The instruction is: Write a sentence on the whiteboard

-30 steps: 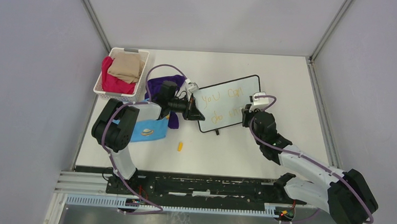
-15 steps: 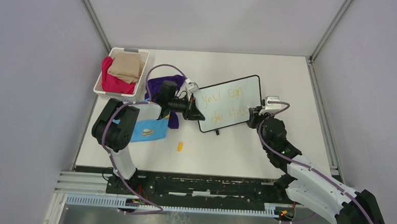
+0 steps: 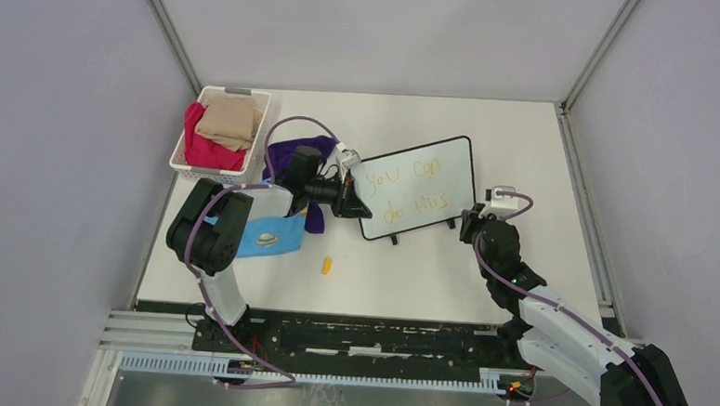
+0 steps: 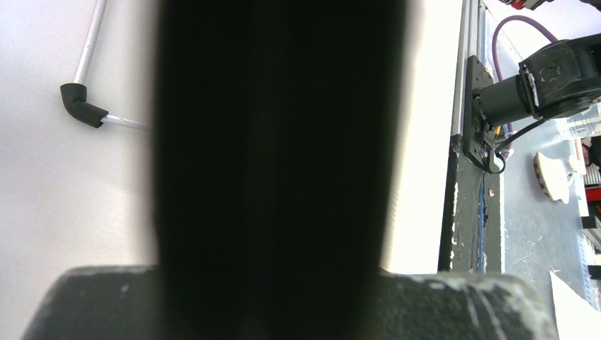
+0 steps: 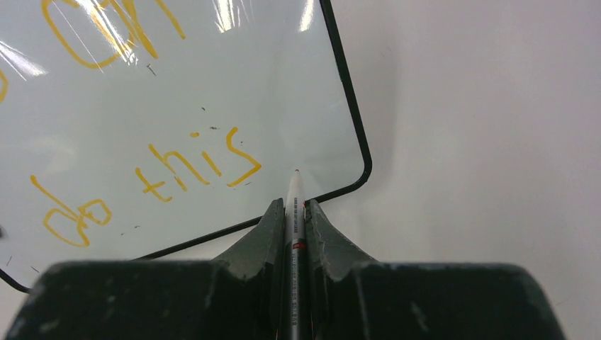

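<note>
The whiteboard (image 3: pixel 425 174) stands tilted mid-table on two small black feet. The yellow-orange sentence (image 3: pixel 411 193) reads "you can" over "do this". In the right wrist view the board (image 5: pixel 212 92) fills the upper left, with "do this" (image 5: pixel 152 188) on it. My left gripper (image 3: pixel 354 206) is at the board's left edge, and a broad black shape (image 4: pixel 276 163) fills its jaws. My right gripper (image 5: pixel 294 204) is shut on a white marker (image 5: pixel 295 190). The marker tip sits over the board's lower right corner. In the top view that gripper (image 3: pixel 475 229) is just right of the board.
A white basket (image 3: pixel 184 161) with red and tan cloths stands at the far left. A purple cloth (image 3: pixel 296 153) and a blue cloth (image 3: pixel 271 236) lie beside the left arm. A small yellow cap (image 3: pixel 327 265) lies in front of the board.
My right gripper has drawn the marker off the board, to the right and toward the near edge. The word "this" now shows in full. The left arm has not moved.
</note>
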Controlling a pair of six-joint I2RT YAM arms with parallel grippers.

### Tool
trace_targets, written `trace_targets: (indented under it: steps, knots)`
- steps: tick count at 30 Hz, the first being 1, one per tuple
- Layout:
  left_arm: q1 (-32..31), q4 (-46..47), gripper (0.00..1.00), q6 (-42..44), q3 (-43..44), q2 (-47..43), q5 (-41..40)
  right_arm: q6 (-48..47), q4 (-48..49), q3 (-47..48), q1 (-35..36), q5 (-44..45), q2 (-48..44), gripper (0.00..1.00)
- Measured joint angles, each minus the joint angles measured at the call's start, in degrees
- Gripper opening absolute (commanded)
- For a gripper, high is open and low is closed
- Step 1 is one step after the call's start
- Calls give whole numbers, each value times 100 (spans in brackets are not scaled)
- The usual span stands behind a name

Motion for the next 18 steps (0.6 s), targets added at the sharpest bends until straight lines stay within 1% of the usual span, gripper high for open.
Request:
trace_targets:
  steps: [18]
  knots:
    - [0,-4,2,0,9,7,2,138,573,-42,-203,-313,291,0]
